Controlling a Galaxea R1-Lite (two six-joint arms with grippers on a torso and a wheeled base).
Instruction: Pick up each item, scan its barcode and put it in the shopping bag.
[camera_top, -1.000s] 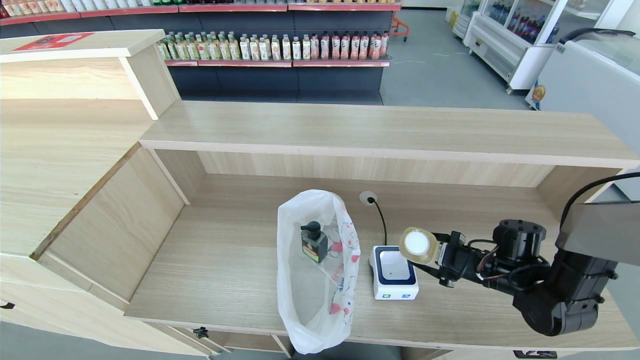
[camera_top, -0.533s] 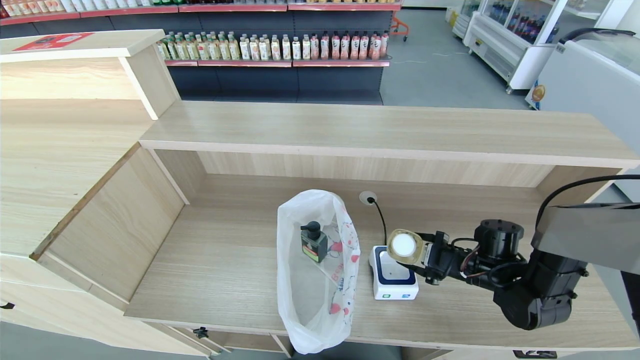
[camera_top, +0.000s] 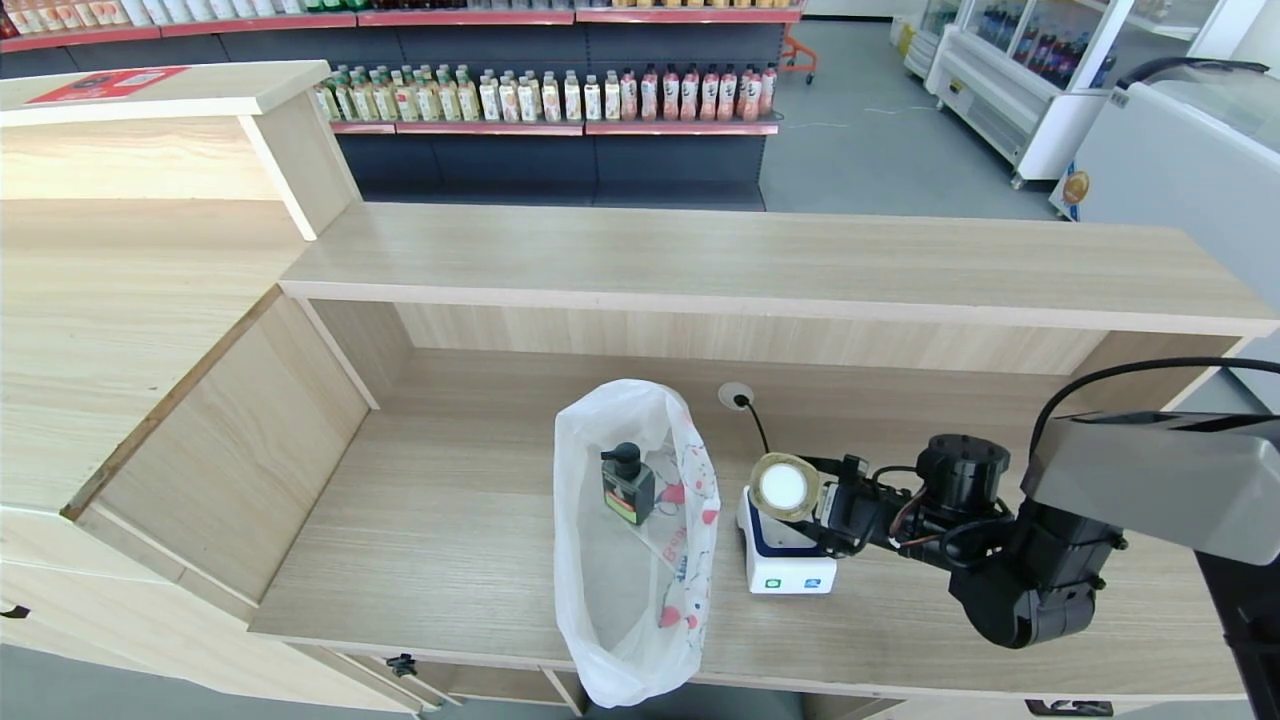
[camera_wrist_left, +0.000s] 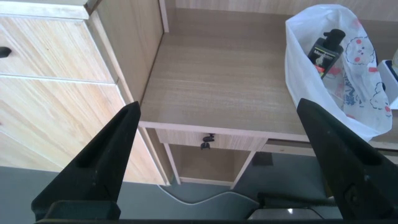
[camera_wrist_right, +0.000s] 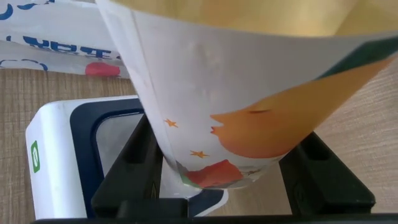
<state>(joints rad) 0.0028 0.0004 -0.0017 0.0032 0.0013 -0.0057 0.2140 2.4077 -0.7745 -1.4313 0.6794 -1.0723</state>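
Just above the barcode scanner on the surface, our right hand grips an open paper cup upright, presumably to show its code; the shopping bag gapes just beside; our left hand hangs open.

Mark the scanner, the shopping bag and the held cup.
scanner (camera_top: 790, 570): head view, white front face.
shopping bag (camera_top: 575, 470): head view, left wall.
cup (camera_top: 783, 487): head view, white inner bottom.
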